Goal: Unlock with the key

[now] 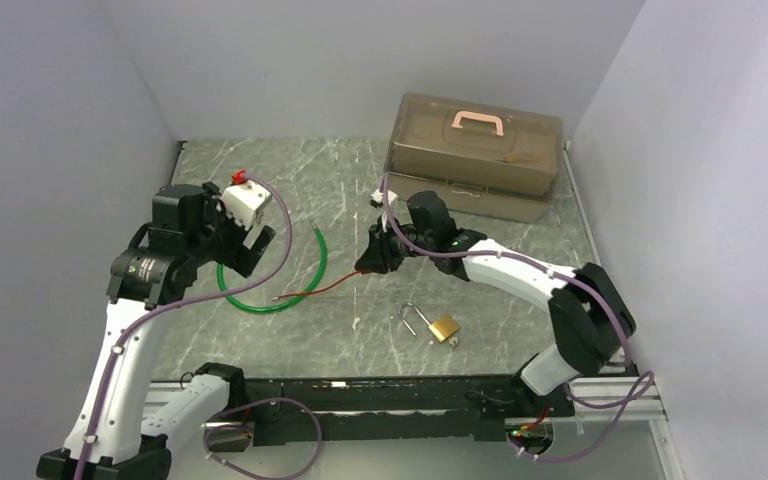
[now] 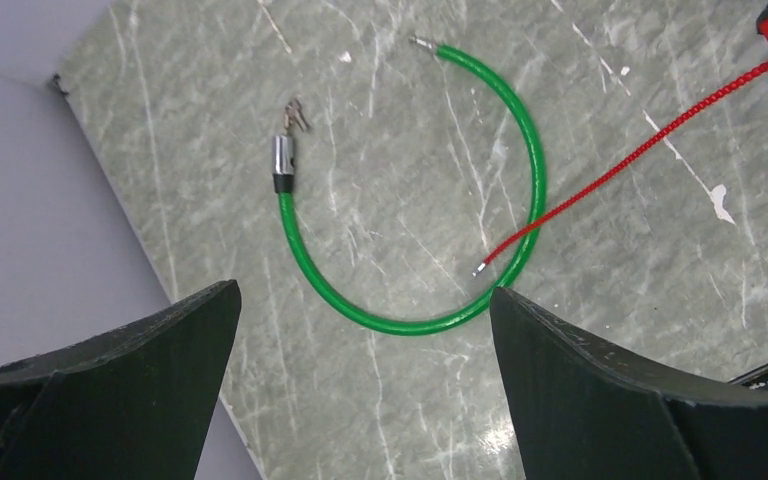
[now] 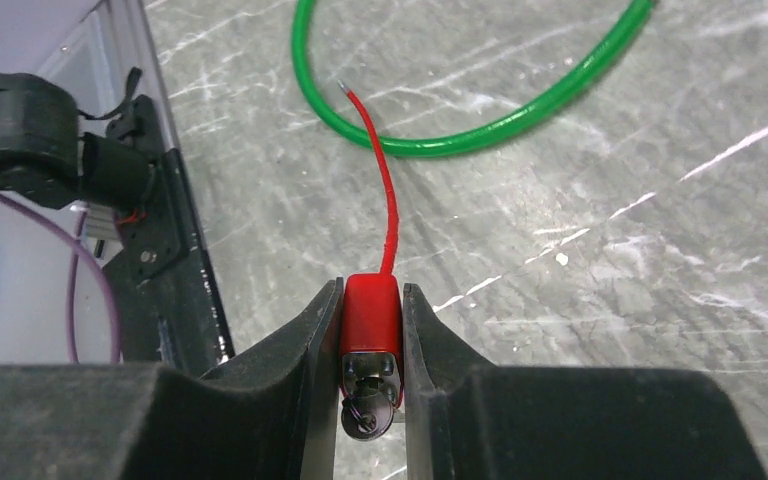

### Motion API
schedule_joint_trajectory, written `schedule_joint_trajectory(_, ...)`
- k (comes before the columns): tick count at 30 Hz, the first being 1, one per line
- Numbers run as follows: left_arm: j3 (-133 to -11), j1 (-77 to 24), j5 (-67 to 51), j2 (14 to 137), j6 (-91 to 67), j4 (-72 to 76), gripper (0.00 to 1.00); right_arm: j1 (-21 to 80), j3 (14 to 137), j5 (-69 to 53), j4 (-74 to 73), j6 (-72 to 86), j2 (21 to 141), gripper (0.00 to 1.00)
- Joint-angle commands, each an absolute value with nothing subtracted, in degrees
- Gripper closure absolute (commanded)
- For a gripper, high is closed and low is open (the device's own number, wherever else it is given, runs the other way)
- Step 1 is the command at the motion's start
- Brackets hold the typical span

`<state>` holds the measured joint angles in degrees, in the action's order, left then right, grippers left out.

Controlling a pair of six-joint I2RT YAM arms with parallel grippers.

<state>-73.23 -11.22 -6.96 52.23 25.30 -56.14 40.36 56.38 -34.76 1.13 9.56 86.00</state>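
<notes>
Pinching the red lock [image 3: 370, 305] by its body, right gripper [image 3: 370, 295] leaves its metal end exposed, likely for a key | left gripper [image 2: 362, 292] spread wide, empty, over the green cable [image 2: 532, 170] | small keys [image 2: 295, 114] sit in that cable's metal lock end | brass padlock [image 1: 444, 327] lies apart.

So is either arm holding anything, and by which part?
The right fingers pinch the red cable lock by its red body; the left fingers are open, holding nothing.

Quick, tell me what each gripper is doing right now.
Left gripper: open, holding nothing, above the green cable.
Right gripper: closed on the red lock.
</notes>
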Motion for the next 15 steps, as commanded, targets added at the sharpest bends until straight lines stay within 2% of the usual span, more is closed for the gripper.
schedule_joint_trajectory(1, -67.8, -9.7, -10.0, 51.9, 23.3, -50.5, 0.01, 40.1, 55.4, -33.5, 10.1, 12.9, 91.0, 0.89)
schedule_joint_trajectory(3, -64.5, -9.1, -9.9, 52.2, 23.3, -49.2, 0.01, 40.1, 55.4, -32.6, 9.2, 12.5, 93.1, 0.79)
schedule_joint_trajectory(4, -62.6, -8.7, -10.1, 52.5, 23.4, -48.4, 0.01, 40.0, 55.2, -32.2, 8.9, 12.5, 93.8, 0.71)
schedule_joint_trajectory(5, -60.6, -7.9, -10.2, 52.5, 23.6, -47.4, 0.01, 39.9, 55.0, -31.7, 8.6, 12.4, 94.4, 0.58)
schedule_joint_trajectory(6, -58.6, -7.3, -10.4, 52.7, 23.4, -46.1, 0.01, 39.8, 54.6, -30.9, 8.5, 12.3, 94.9, 0.20)
schedule_joint_trajectory(7, -56.8, -6.5, -11.0, 52.8, 23.3, -44.7, 0.01, 39.7, 54.1, -30.1, 8.6, 12.4, 95.2, 0.03)
schedule_joint_trajectory(15, -47.7, -2.5, -16.0, 52.8, 21.8, -36.3, 0.01, 38.1, 52.5, -23.1, 7.3, 14.5, 93.7, 0.00)
